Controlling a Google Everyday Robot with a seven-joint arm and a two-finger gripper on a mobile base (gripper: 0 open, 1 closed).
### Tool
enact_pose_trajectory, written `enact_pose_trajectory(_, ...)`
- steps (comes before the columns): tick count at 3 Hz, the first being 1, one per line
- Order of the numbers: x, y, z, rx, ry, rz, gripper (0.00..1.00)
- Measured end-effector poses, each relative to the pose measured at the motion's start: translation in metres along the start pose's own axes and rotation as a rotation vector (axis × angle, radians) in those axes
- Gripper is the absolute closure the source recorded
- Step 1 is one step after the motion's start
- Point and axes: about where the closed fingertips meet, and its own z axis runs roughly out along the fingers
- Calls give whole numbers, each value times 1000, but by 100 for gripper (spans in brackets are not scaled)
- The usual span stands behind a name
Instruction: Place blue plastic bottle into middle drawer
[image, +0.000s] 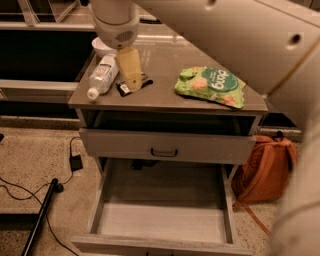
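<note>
Zero of the transfer done: blue plastic bottle (102, 75) lies on its side on the cabinet top (160, 75), not gripped. Gripper (131, 75) hangs just beside it, over a dark packet (134, 86); can't tell whether the claw is spread or closed. Middle drawer (160, 222) is pulled open, bottle not in it. Left: grasp, carry down, release.

Speckled floor (30, 150); orange backpack (265, 170) right; black pole (39, 215) left.

Office; terrazzo floor (35, 150), backpack (265, 170), gripper (131, 80) above cabinet (162, 62)
</note>
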Motion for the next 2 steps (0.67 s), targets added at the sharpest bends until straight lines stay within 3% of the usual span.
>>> enact_pose_trajectory(1, 13, -11, 8, 84, 30, -14, 0)
enact_pose_trajectory(2, 15, -24, 19, 55, -30, -41, 0)
